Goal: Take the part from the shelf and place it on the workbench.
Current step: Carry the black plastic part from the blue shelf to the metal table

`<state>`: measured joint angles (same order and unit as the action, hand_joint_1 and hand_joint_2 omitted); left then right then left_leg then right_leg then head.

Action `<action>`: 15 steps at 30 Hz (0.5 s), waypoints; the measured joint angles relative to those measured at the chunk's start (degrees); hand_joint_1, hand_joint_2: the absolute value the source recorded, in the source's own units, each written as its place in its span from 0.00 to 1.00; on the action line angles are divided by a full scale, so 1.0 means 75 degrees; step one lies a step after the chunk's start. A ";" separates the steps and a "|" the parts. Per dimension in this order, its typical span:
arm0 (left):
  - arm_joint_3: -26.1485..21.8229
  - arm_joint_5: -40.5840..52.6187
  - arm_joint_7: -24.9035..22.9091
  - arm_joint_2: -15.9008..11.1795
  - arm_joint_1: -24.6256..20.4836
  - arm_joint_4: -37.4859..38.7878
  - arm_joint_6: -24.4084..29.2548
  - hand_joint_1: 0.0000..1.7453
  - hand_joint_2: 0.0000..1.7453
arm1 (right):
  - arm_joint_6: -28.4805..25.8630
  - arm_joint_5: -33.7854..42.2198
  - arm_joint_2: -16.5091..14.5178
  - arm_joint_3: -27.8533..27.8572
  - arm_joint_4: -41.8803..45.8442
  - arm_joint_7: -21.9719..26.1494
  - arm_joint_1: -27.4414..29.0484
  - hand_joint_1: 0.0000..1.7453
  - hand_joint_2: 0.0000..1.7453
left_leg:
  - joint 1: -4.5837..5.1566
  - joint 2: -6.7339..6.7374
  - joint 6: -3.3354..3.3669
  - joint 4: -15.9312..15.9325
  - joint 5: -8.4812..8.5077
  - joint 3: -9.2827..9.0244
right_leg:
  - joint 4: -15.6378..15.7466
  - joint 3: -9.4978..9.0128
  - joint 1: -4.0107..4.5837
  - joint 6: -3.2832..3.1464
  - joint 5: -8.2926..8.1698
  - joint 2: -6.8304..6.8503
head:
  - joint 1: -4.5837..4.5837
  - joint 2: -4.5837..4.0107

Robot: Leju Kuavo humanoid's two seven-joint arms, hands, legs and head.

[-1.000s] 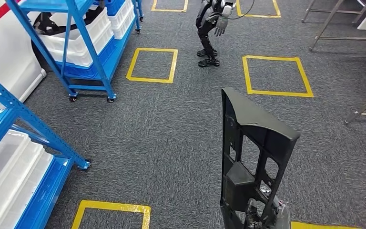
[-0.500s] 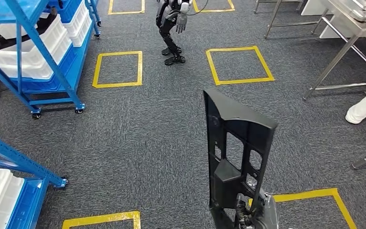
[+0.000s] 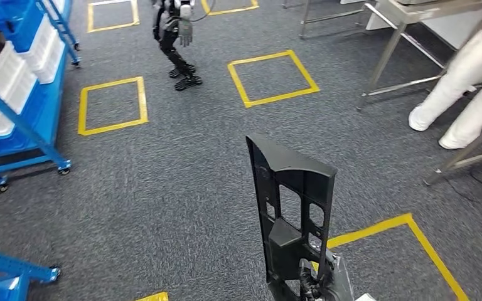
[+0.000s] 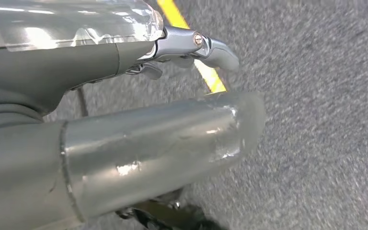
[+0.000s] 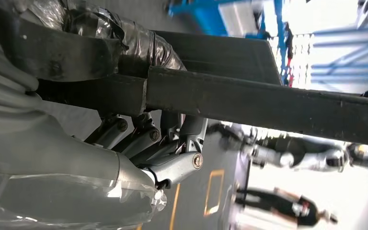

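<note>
A tall black plastic part [image 3: 295,207] with several cut-out windows stands upright low in the head view. My right hand [image 3: 320,285] grips it at its lower end. In the right wrist view the silver-grey fingers [image 5: 148,143] wrap around the part's black bar [image 5: 268,100]. My left hand [image 4: 139,96] hangs over grey carpet in the left wrist view, thumb and fingers apart, holding nothing. A steel workbench [image 3: 408,12] stands at the far right, with its legs and the edge of its top showing.
Another humanoid robot [image 3: 177,31] stands ahead at the far side. A blue wheeled shelf [image 3: 19,81] with white bins is on the left. A person in white trousers [image 3: 464,81] stands by the workbench. Yellow tape squares [image 3: 273,78] mark the grey carpet.
The camera has turned right, so the shelves slid off to the left and the workbench and the person's legs came further into view. My right hand still holds the part upright.
</note>
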<state>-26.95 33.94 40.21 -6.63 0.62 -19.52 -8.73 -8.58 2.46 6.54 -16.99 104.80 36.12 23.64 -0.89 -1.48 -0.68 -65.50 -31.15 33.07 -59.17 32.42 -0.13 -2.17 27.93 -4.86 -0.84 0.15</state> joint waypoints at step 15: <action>0.0178 -0.0819 -0.0002 -0.0981 0.0147 0.0443 -0.0128 0.00 0.00 | 0.1012 -0.0207 -0.0363 0.0651 -0.0074 0.0152 0.0553 1.00 1.00 | 0.0014 0.0815 0.0238 0.1175 0.0330 -0.0481 | -0.1016 0.0520 -0.0075 0.0351 0.0345 0.0819 | -0.0003 0.0000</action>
<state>-25.61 27.80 40.19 -13.99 1.73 -16.19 -9.69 -0.99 0.90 3.82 -12.10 104.24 37.27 27.79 -0.78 4.63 1.11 -56.68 -28.68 29.46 -66.79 36.32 -0.69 0.46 30.52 1.28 -0.86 0.15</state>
